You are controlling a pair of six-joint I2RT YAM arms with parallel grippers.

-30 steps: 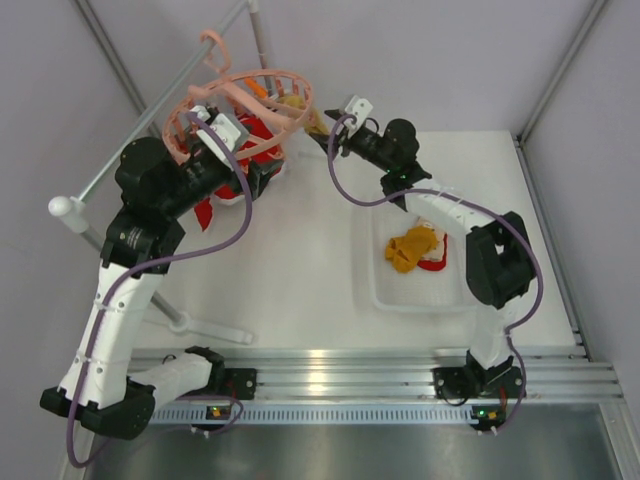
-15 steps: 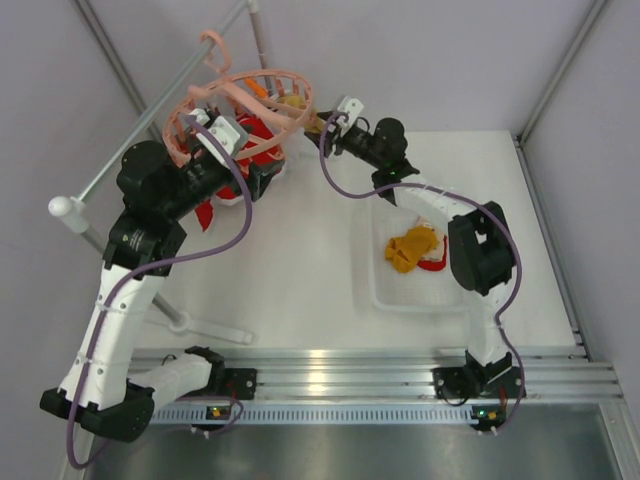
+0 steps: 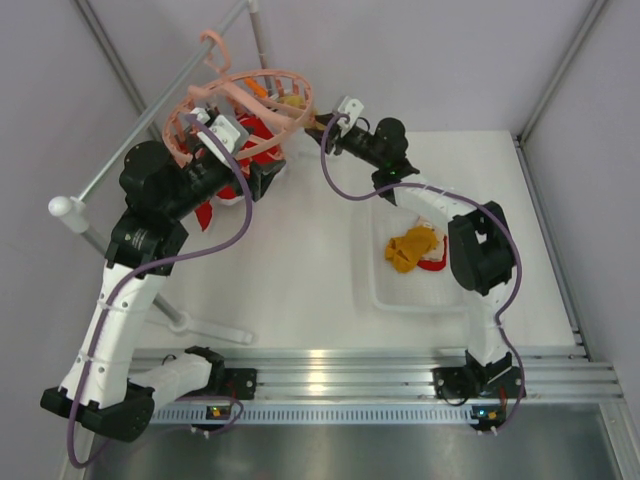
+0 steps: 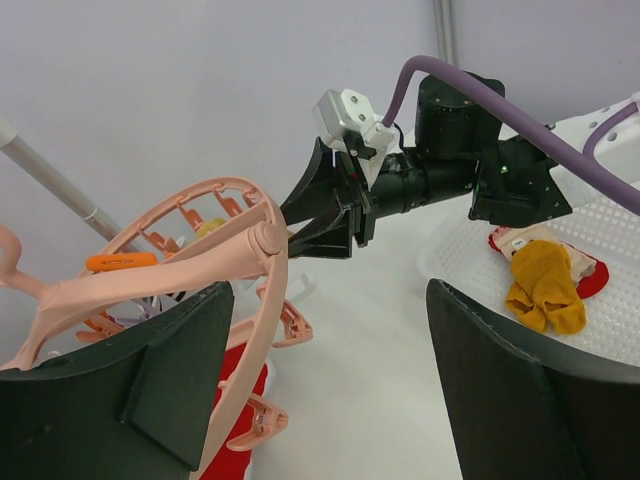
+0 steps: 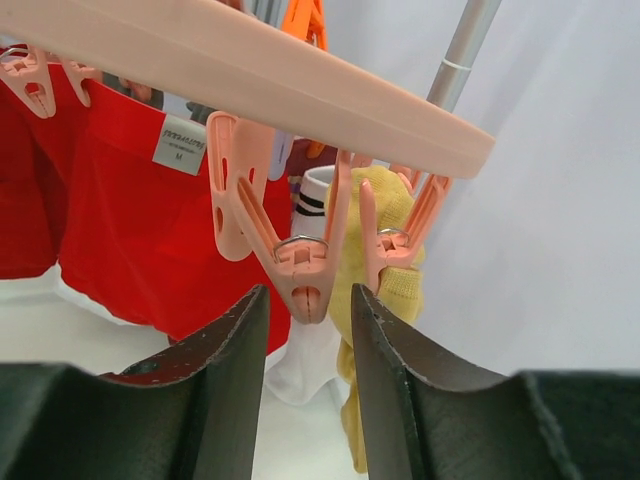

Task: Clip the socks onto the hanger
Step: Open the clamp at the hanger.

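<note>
The salmon-pink hanger [image 3: 240,98] hangs from the grey rail at the back left. Red socks [image 5: 130,215] and a mustard-yellow sock [image 5: 385,205] hang from its pegs. My right gripper [image 5: 307,294] is open a narrow way, its jaws on either side of the tip of an empty peg [image 5: 303,265] without touching it; it also shows in the top view [image 3: 320,128]. My left gripper [image 4: 330,290] is wide open and empty, with the hanger's ring [image 4: 262,300] running past its left finger. Another yellow sock [image 3: 412,248] and a red sock [image 3: 436,263] lie in the white tray [image 3: 385,290].
The grey metal rail [image 3: 150,110] slants across the back left on a stand with a foot [image 3: 205,325] near the left arm. A white sock with black stripes [image 5: 318,190] hangs between the red and yellow ones. The tray is on the right of the white table.
My right gripper has moved slightly left at the hanger's edge. The left arm has barely moved.
</note>
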